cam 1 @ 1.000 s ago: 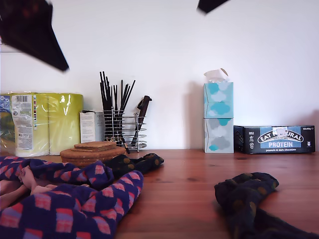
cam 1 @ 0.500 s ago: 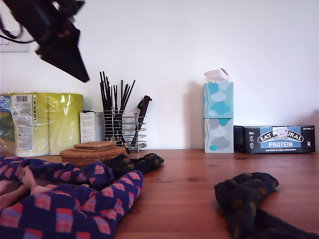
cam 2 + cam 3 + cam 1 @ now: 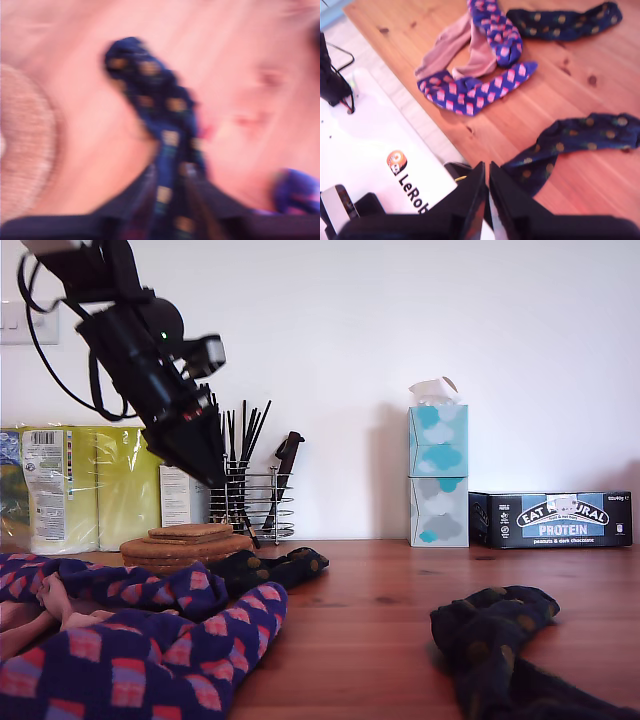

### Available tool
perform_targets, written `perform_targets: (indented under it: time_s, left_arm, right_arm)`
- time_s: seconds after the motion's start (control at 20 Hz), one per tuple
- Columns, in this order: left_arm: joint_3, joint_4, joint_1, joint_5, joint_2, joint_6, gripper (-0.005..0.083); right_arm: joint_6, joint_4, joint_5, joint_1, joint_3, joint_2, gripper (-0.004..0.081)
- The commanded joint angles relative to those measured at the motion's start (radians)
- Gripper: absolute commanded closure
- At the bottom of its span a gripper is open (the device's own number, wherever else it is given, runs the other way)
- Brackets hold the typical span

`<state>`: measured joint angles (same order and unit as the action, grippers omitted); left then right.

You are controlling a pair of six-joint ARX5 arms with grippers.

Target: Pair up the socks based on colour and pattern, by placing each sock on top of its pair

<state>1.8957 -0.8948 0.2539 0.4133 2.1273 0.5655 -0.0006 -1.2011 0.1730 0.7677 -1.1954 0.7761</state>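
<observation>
My first gripper (image 3: 205,465) hangs in the air at the exterior view's left, above a near-black dotted sock (image 3: 275,568) lying by the coasters. The blurred first wrist view shows that sock (image 3: 150,85) through a narrow gap in my first gripper (image 3: 170,192). My second gripper (image 3: 486,185) is shut on nothing, high above the table. Below it lie two navy diamond socks (image 3: 495,30) (image 3: 475,90), pale pink socks (image 3: 452,50) and two dotted socks (image 3: 565,22) (image 3: 575,137). The other dotted sock (image 3: 495,635) lies at the exterior view's right.
Cork coasters (image 3: 185,543), a wire rack of black sticks (image 3: 245,500), wrapped paper rolls (image 3: 95,485), stacked tissue boxes (image 3: 437,475) and a protein bar box (image 3: 552,519) line the back wall. A white arm base (image 3: 380,165) stands at the table's edge.
The first arm has swung down from the exterior view's top left corner towards the dotted sock by the coasters. The dark shape at the top edge is gone. The socks have not moved.
</observation>
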Motion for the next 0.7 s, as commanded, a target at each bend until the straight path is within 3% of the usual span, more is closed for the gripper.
perform_targets:
  time_s: [0.0,0.65]
  left_arm:
    - [0.021,0.010,-0.002,-0.024,0.082,0.016,0.0288]
    - [0.031,0.009,0.018,0.012,0.238,0.011,0.0314]
  right_arm:
    - [0.000,-0.007,0.002,0.005,0.014,-0.002,0.0783]
    - [-0.008,-0.014,0.000,0.004,0.014,-0.002,0.0783]
